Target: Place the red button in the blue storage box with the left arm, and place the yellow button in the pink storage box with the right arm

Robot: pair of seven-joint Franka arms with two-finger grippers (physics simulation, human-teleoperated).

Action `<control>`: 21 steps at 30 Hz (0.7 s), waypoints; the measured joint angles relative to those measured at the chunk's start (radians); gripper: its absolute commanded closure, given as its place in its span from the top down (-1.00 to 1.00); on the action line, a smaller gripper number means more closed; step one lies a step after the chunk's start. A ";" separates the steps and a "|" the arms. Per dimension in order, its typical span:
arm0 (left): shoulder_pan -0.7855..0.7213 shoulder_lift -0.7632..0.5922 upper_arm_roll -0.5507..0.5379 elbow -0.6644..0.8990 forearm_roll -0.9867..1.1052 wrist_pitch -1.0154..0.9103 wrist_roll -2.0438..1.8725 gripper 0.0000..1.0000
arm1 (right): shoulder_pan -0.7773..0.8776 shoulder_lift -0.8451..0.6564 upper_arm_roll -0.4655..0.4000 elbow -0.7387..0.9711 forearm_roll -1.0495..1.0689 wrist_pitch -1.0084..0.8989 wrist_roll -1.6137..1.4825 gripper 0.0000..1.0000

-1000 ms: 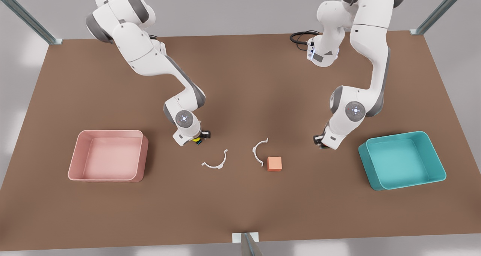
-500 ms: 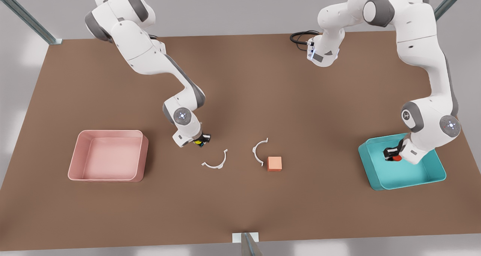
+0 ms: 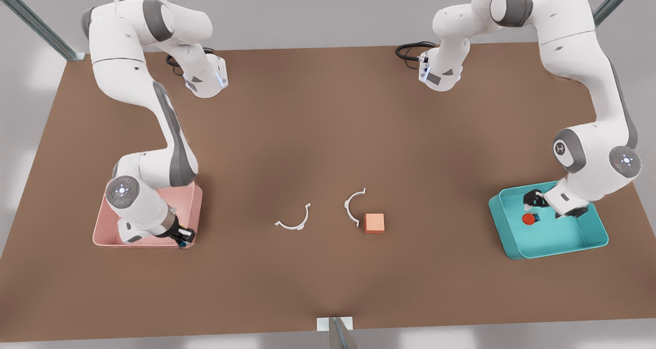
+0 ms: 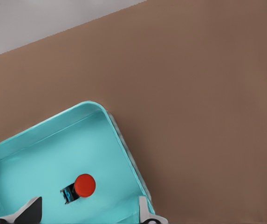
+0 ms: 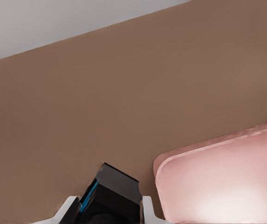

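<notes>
**Red button is home; yellow one hangs at the pink rim**

At the front view's right, the left gripper hovers over the blue storage box, fingers spread apart and empty. The red button lies on the tray floor beneath it.

At the lower left of the front view, the right gripper sits above the near corner of the pink storage box, clamped on a dark-based object, presumably the yellow button, though its cap is hidden. It appears to sit over the rim, not the floor. I'd carry it further inward over the tray's middle before letting go, or it may glance off the wall onto the table.
</notes>
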 measured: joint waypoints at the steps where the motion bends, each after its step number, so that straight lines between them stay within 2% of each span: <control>1: -0.048 -0.040 0.001 0.036 0.000 -0.045 -0.030 1.00 | -0.030 -0.013 0.001 -0.020 0.000 -0.026 -0.027 0.13; 5: -0.148 -0.209 -0.045 0.099 0.005 -0.222 -0.152 1.00 | -0.114 -0.047 0.002 -0.098 0.001 -0.091 -0.129 0.12; 9: -0.202 -0.264 -0.078 0.140 0.009 -0.355 -0.260 1.00 | -0.177 0.005 0.002 -0.121 0.002 -0.098 -0.226 0.13; 11: -0.215 -0.280 -0.085 0.142 0.010 -0.400 -0.307 1.00 | -0.199 0.056 0.001 -0.121 0.002 -0.070 -0.272 0.29; 13: -0.216 -0.281 -0.090 0.143 0.016 -0.433 -0.349 1.00 | -0.209 0.093 0.000 -0.119 0.000 -0.039 -0.312 0.97; 18: -0.197 -0.270 -0.099 0.143 0.021 -0.483 -0.438 1.00 | -0.206 0.075 0.008 -0.073 -0.002 0.004 -0.397 1.00; 19: -0.195 -0.268 -0.100 0.143 0.021 -0.488 -0.453 1.00 | -0.200 0.028 0.034 -0.039 -0.003 0.004 -0.409 1.00; 21: -0.194 -0.266 -0.100 0.143 0.022 -0.498 -0.481 1.00 | -0.136 -0.055 0.062 0.154 -0.005 -0.077 -0.420 1.00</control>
